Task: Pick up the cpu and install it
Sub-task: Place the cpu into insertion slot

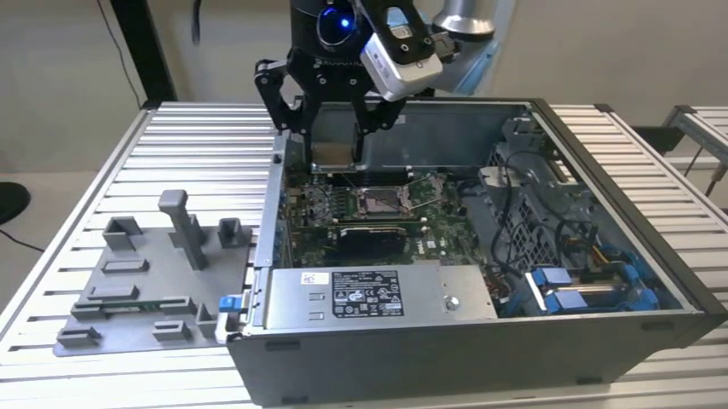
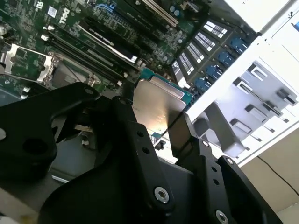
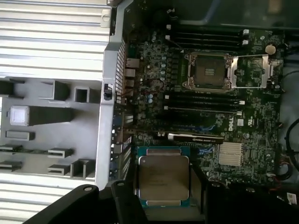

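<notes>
- The cpu is a small flat square with a shiny silver top and a green edge
- The gripper pinches it, up over the green board inside the open computer case

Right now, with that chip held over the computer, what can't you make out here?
- Where the end effector grips the cpu: its own black links partly cover the contact in the second wrist view.
- Pins inside the socket: too small in the first wrist view.
- Near edge of the motherboard: behind the labelled metal box in the exterior view.
- The fixture tray: cut off by the picture's edge in the first wrist view.
</notes>
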Controlling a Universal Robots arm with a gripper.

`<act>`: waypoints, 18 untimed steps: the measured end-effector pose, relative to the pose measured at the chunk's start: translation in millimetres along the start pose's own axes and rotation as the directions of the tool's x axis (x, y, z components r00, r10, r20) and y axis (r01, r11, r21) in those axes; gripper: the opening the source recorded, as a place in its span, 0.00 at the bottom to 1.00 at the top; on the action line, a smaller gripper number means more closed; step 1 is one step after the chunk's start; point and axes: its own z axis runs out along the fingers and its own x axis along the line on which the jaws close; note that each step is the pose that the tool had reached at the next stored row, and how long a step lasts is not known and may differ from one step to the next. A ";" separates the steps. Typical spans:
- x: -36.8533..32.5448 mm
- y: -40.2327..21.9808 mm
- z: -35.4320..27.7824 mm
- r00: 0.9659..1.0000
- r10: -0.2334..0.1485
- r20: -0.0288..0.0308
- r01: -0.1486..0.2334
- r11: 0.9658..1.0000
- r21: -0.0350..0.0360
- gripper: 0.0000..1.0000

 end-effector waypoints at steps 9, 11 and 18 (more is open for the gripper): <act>-24.8 -2.0 -1.0 1.000 -0.018 -0.002 0.018 1.000 0.001 0.00; -29.9 -2.4 -1.2 1.000 -0.022 -0.002 0.022 1.000 0.001 0.00; -32.1 -1.9 -1.3 1.000 -0.023 -0.002 0.023 1.000 0.001 0.00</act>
